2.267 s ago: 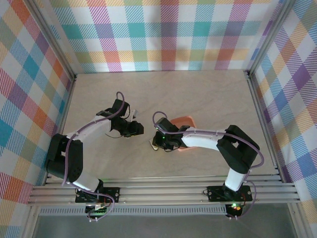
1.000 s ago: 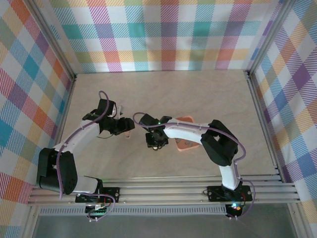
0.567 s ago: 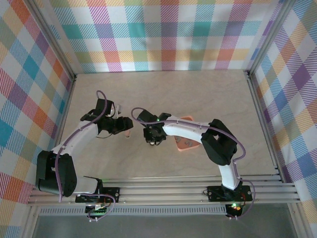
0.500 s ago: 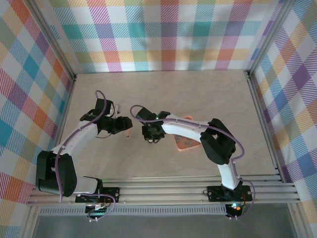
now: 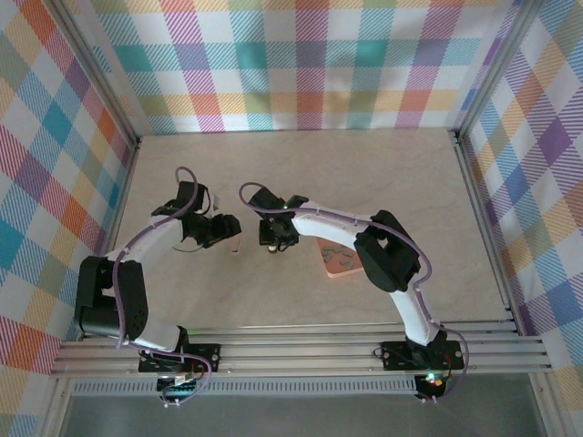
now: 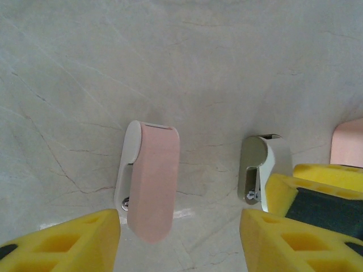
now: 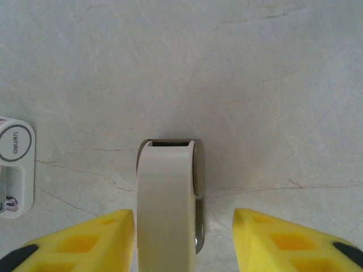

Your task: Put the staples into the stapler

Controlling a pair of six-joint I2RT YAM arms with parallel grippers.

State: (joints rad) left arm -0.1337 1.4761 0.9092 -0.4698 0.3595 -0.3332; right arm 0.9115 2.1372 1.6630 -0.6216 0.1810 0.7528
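The stapler, grey metal with a pale whitish top, lies on the table between the spread fingers of my right gripper, untouched by either pad. In the left wrist view the stapler sits beside a yellow right finger. My left gripper is open above the white-and-pink mini stapler. From above, the left gripper and right gripper face each other closely. Small grey staples show faintly in the salmon-orange tray.
The white-and-pink stapler lies just left of my right gripper. The tray's corner shows at the right edge of the left wrist view. Plaid walls enclose the pale marble table, with metal rails along its near edge.
My right gripper has moved left and farther back, away from the tray, toward the left gripper. The left gripper shifted left earlier and is moving now.
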